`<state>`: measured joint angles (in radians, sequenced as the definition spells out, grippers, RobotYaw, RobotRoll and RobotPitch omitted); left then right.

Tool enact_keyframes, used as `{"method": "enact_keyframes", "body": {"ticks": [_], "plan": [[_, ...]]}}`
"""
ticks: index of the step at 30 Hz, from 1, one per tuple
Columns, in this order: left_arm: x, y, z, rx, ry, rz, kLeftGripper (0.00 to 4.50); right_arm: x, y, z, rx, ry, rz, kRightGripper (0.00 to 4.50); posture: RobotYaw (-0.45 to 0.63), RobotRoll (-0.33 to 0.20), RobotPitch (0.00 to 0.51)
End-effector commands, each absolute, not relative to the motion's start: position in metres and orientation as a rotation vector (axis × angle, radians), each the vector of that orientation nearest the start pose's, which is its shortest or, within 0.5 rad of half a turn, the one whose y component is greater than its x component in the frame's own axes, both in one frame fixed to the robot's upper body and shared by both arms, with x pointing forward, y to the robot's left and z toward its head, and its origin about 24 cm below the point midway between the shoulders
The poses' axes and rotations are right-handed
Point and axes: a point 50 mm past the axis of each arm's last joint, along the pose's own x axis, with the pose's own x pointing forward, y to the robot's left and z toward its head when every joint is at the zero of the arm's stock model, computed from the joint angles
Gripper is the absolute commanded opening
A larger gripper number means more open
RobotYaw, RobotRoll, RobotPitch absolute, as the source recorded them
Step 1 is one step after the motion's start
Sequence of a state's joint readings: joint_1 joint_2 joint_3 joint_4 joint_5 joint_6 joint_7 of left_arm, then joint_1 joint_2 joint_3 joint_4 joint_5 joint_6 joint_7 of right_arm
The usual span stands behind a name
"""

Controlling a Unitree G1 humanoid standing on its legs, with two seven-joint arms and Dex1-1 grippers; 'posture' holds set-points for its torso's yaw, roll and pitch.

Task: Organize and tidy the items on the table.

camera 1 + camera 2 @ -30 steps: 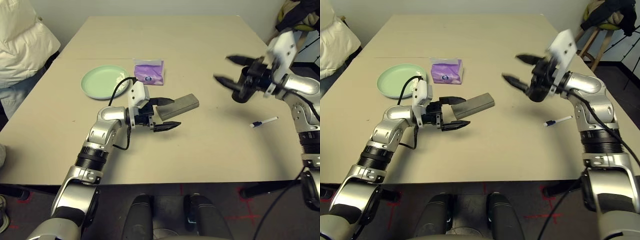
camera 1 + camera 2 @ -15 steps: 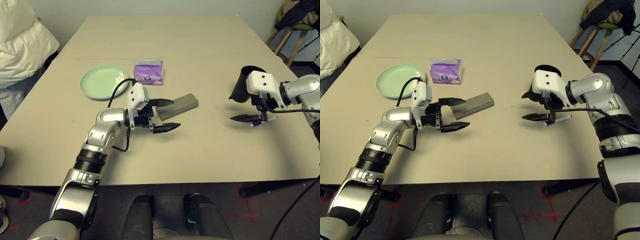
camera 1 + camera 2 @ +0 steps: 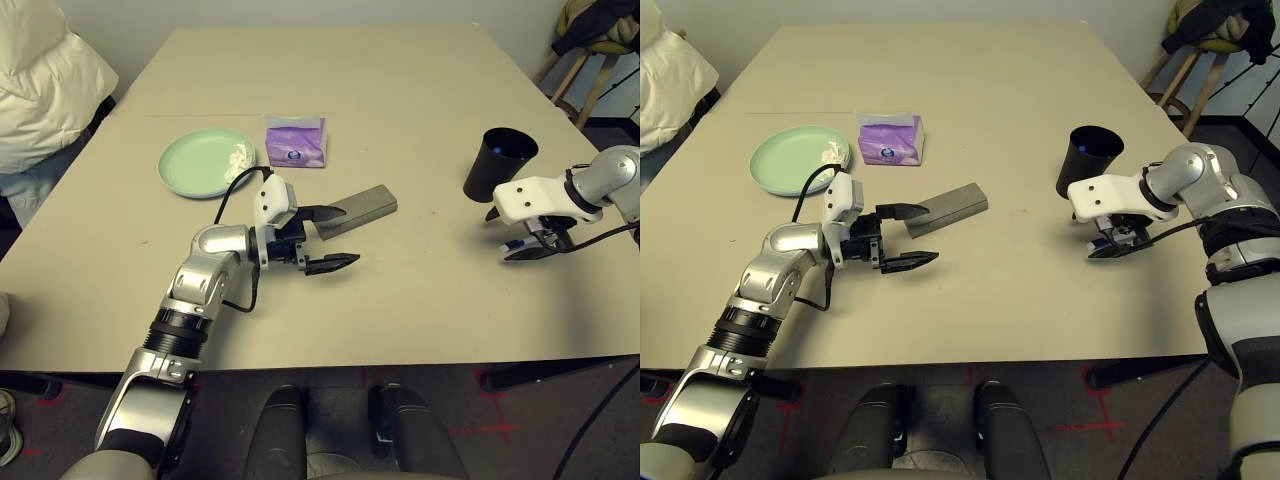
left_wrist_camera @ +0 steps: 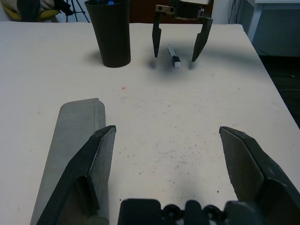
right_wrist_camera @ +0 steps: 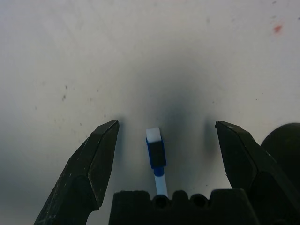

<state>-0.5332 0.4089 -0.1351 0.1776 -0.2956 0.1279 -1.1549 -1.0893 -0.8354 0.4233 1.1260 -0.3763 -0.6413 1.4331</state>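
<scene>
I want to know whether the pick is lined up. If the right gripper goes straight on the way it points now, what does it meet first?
Most likely the small blue-white stick: the open right gripper points down at the table with the stick between its fingers. How far above it hangs is unclear.

Office-like room; beige table (image 3: pixel 420 90), stool (image 3: pixel 585 60), red floor marks (image 3: pixel 495 425)

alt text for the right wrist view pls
The open right gripper points down at the beige table, its two black fingers straddling a small blue-white stick lying between them, untouched. A dark rounded shape sits beside one finger.
</scene>
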Motion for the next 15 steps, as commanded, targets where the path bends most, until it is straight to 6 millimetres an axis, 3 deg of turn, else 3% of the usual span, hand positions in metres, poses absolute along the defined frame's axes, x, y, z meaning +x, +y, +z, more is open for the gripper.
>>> {"method": "enact_keyframes", "body": {"ticks": [1, 15], "plan": [[0.304, 0.131, 0.137, 0.252, -0.070, -1.311, 4.50, 0.345, -0.278, 0.179, -1.387, 0.647, 1.283, 4.44, 0.20, 0.000, 0.163], [0.304, 0.135, 0.137, 0.249, -0.086, -1.268, 4.50, 0.342, -0.287, 0.189, -1.506, 0.722, 1.298, 4.44, 0.21, 0.000, 0.196]]}}
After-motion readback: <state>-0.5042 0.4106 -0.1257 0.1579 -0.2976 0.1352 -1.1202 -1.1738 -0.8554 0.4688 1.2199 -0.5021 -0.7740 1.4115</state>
